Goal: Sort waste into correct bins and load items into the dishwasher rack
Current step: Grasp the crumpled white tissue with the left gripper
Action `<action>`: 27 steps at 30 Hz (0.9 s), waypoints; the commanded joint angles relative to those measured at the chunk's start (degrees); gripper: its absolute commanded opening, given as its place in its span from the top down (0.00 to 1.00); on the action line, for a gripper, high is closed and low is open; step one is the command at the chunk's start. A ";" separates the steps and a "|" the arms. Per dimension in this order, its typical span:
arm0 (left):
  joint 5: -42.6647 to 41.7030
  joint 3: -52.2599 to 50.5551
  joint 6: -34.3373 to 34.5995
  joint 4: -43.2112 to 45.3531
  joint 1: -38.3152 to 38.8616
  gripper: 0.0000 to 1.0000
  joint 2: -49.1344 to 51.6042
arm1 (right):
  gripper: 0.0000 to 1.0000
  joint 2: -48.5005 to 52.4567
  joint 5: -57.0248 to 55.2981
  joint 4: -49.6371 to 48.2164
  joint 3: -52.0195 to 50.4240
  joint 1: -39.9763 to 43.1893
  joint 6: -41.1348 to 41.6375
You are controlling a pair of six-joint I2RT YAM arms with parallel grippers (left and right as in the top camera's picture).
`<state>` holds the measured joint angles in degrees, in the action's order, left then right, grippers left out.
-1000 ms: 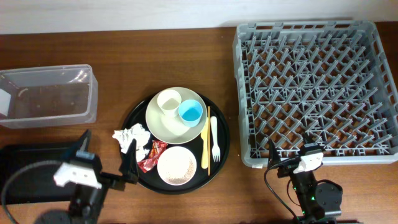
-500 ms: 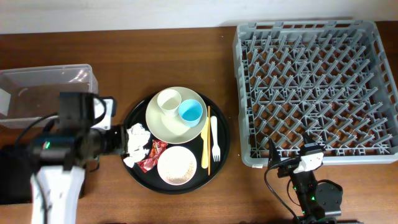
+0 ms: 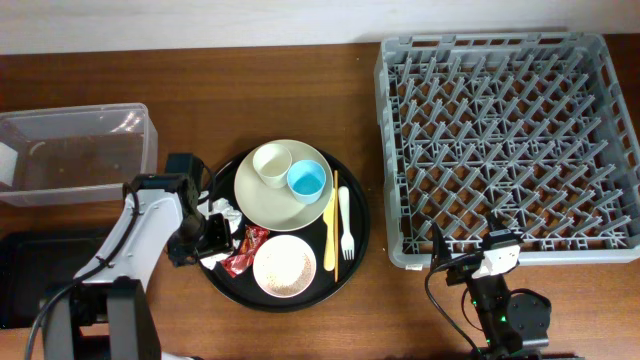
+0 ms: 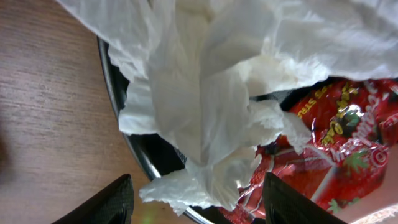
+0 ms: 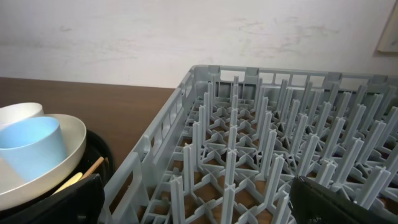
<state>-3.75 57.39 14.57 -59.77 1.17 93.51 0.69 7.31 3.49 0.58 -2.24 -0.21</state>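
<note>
The crumpled white tissue lies at the left edge of the round black tray, with the red wrapper beside it. My left gripper stands open over the tissue. Its fingers straddle the tissue's lower tip with a gap on each side, and the wrapper lies just right of it. The plate carries a cream cup and a blue cup. A bowl, a white fork and a yellow utensil lie nearby. My right gripper is open at the grey rack.
The clear tub stands at the far left and the black tray bin in front of it. The grey rack fills the right side. My right gripper sits at its front edge.
My left arm has come down at the tray's left rim, and its jaws have narrowed around the tissue. The right arm has not moved.
</note>
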 commanded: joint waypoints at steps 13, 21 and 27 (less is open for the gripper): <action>1.95 12.59 -20.48 0.87 5.07 0.31 3.45 | 0.01 -0.33 -0.50 0.42 -0.26 0.04 0.00; 2.10 6.16 -20.50 8.57 5.07 0.32 3.56 | 0.02 -0.33 -0.50 0.39 -0.26 0.04 0.00; 2.12 1.92 -20.52 13.31 5.07 0.32 3.56 | 0.02 -0.33 -0.50 0.42 -0.26 0.04 0.00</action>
<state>-1.87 60.45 -4.99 -47.24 6.15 96.57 0.69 7.29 3.49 0.58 -2.24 -0.21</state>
